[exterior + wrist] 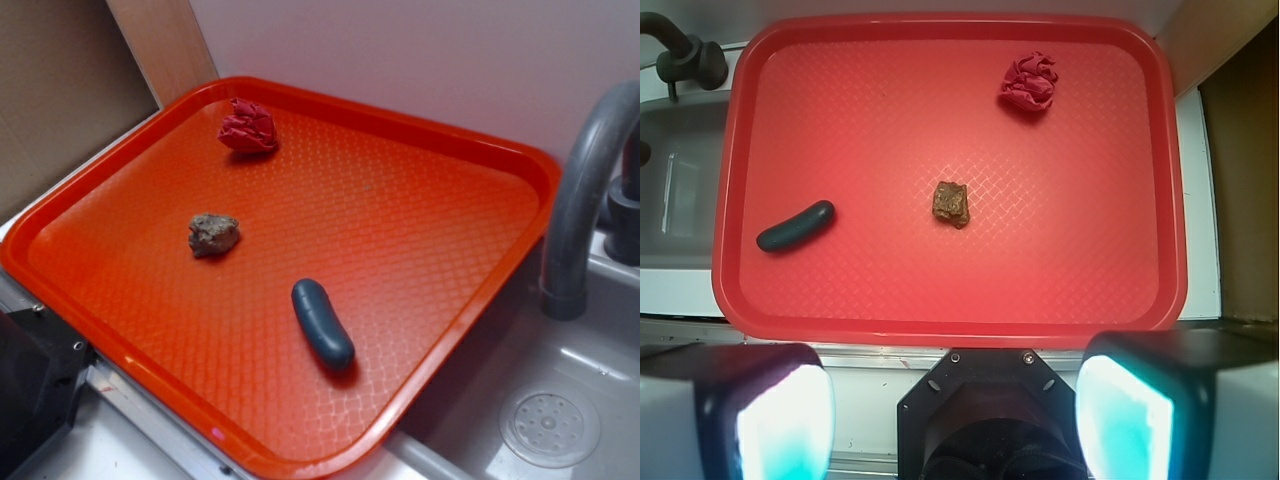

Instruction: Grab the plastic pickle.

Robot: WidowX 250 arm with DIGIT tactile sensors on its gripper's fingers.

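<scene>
Claw (955, 415) pads fill the wrist view's bottom edge, spread wide and empty, high above the orange tray (940, 330). Near the tray's sink-side edge lies the plastic pickle (795, 227), well apart from the rock-like lump (951, 203) and red wad (1029, 82). Best approach: centre over the pickle, turn to pinch across its narrow width, then descend.

In the exterior view, the pickle (322, 324) lay on my tray (440, 140) toward the lower centre, the rock (213, 234) up-left of it, the wad (247, 127) at top, the faucet (578, 190) at right.
</scene>
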